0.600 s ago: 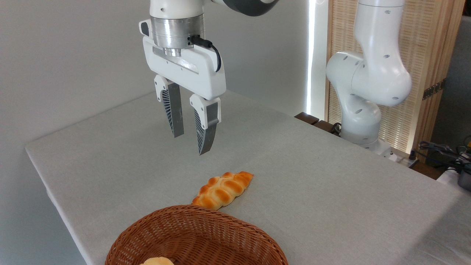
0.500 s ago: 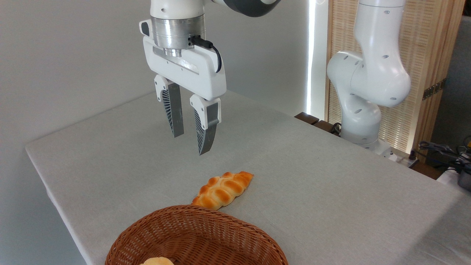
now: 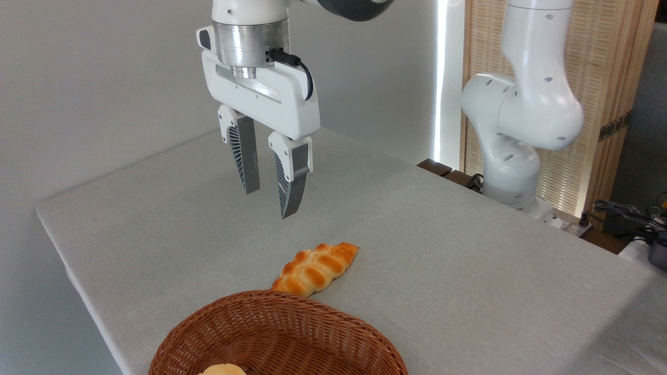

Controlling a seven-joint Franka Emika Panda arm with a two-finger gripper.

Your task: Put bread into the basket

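The bread (image 3: 316, 268), a golden-orange braided loaf with pointed ends, lies flat on the grey table just beyond the far rim of the basket (image 3: 333, 317). The basket is reddish-brown wicker at the bottom edge of the view, partly cut off. My gripper (image 3: 268, 204) hangs in the air above the table, up and to the left of the loaf, well clear of it. Its two ribbed fingers point down with a wide gap between them and nothing held.
A small pale bun (image 3: 221, 370) peeks out inside the basket at the bottom edge. The arm's white base (image 3: 513, 172) stands at the table's back right. Cables and gear (image 3: 641, 224) sit at the far right. The table's left edge (image 3: 68, 260) drops off near the wall.
The gripper has barely shifted, by a few pixels at most. The bread and basket have not moved.
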